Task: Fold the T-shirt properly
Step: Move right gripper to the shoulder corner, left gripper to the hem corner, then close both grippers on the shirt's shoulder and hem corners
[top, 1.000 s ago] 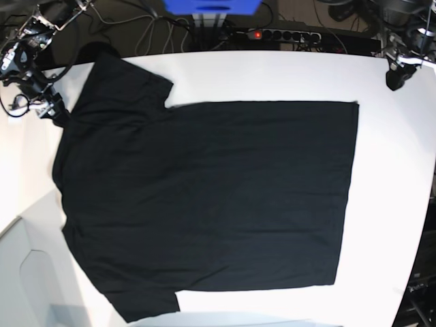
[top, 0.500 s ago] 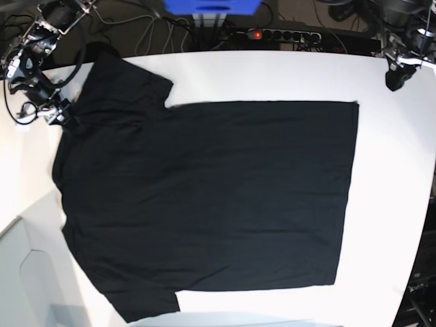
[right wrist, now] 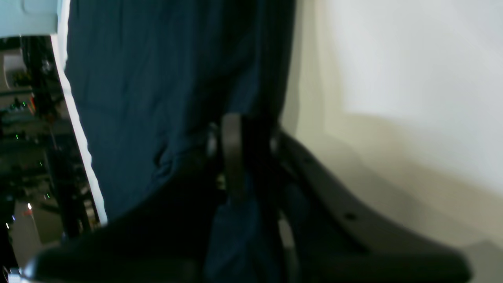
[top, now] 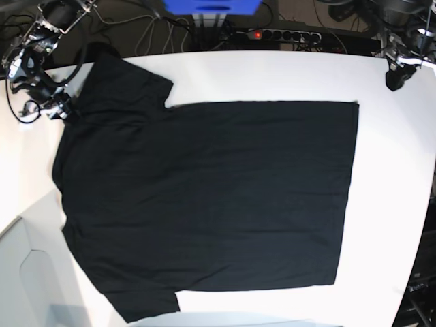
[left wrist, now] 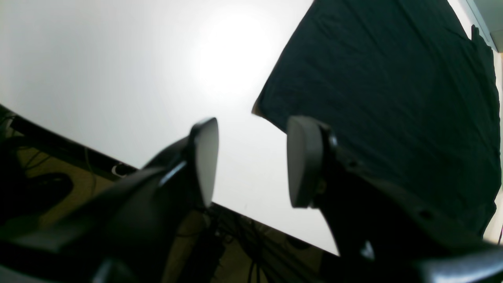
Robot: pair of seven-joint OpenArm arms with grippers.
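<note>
T-shirt: the plain black short-sleeved cloth T-shirt (top: 204, 194) lies spread flat on the white bench (top: 388, 177), collar end toward the base view's left; its place is unchanged.
Right gripper: the right gripper (top: 60, 107) sits at the shirt's upper-left shoulder edge, slightly higher than half a second ago; its jaws are closing on a fold of the T-shirt.
Left gripper: the left gripper (left wrist: 251, 161) hangs at the bench's far corner, unmoved, jaws partly open and holding nothing.

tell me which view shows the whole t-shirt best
The base view: the T-shirt lies spread flat on the white table, both sleeves visible. The left wrist view catches only one corner and part of the body; the right wrist view shows just blurry cloth near the right claw.
</note>
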